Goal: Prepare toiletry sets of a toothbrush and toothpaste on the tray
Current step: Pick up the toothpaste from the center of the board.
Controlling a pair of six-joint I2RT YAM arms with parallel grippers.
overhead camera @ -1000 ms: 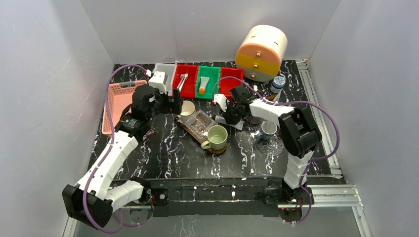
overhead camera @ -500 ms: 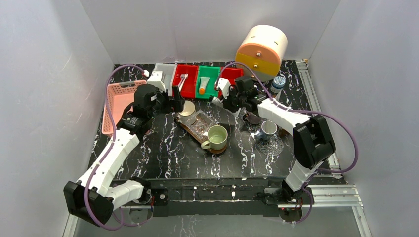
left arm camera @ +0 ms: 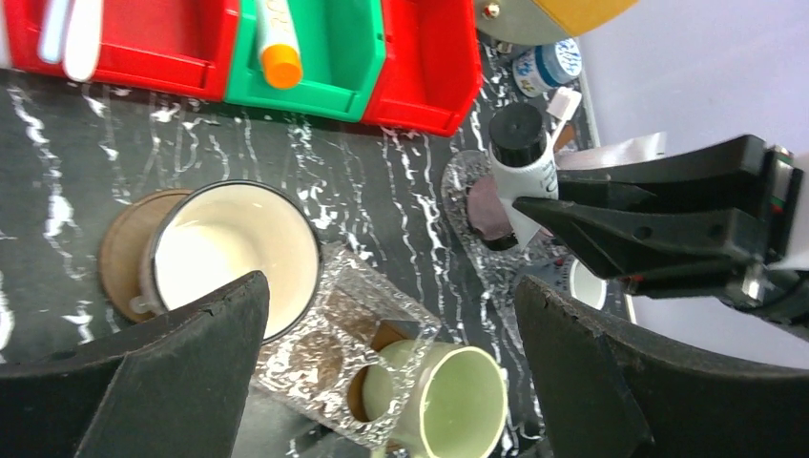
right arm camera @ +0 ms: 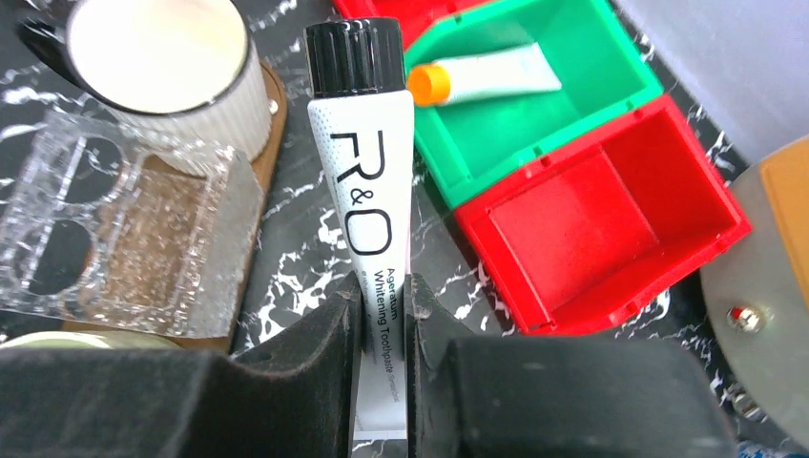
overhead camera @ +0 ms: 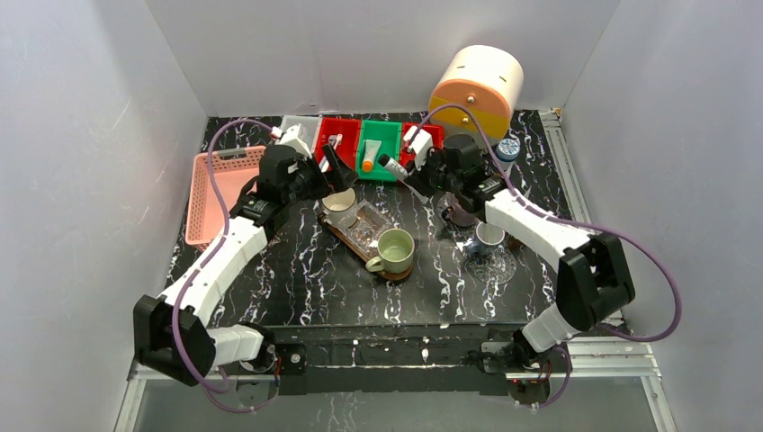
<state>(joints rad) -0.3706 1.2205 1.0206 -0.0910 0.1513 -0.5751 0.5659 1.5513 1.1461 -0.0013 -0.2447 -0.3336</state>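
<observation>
Right grip: the right pincer (right arm camera: pixel 382 291) is clenched on the lower body of the black-capped tube (right arm camera: pixel 361 181). The cap points away from the wrist.
Right arm, change: a second ago this arm stood near the middle of the top view, just right of the clear tray (right arm camera: pixel 114 239). It has since swung to the upper centre, in front of the bin row. The tube came with it and is off the bench (overhead camera: pixel 297 270).
Left grip: the left pincer (left arm camera: pixel 386 305) is released, its fingers spread wide with nothing between them. It hangs over the white cup (left arm camera: pixel 234 253).
Left arm, change: it has moved slightly right in the top view, closer to the left red bin (left arm camera: pixel 172 57).
Toothbrush: the toothbrush (left arm camera: pixel 81 38) lies in the left red bin, upper left of the left wrist view.
Second tube: the orange-capped tube (right arm camera: pixel 477 76) lies in the green bin (right arm camera: pixel 582 57), untouched.
Right red bin: the right red bin (right arm camera: pixel 601 229) holds nothing visible.
Task meaning: one tube is secured and in transit, so the toothpaste half of a set is in hand. No brush and tube are paired yet. The left arm appears to be lining up for the tube in the right grip. Where the carried tube will be set down cannot be told.
</observation>
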